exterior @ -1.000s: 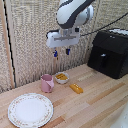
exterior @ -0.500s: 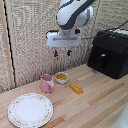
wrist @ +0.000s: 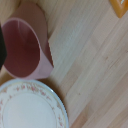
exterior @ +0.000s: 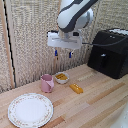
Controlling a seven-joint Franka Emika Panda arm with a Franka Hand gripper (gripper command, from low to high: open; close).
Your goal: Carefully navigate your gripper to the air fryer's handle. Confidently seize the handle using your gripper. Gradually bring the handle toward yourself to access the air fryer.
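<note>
The gripper [exterior: 63, 52] is hung up in the air over the wooden bench [exterior: 95, 107], jaws spread apart with nothing held, well apart from the air fryer [exterior: 111, 52], which is parked at the exterior view's far right. The handle [exterior: 103, 61] is seen sticking out of the fryer's drawer front, untouched. Below the gripper, a pink cup [exterior: 47, 83], a small bowl [exterior: 62, 77] and a flowered plate [exterior: 30, 109] are laid out, with cup and plate caught close-up in the wrist view.
</note>
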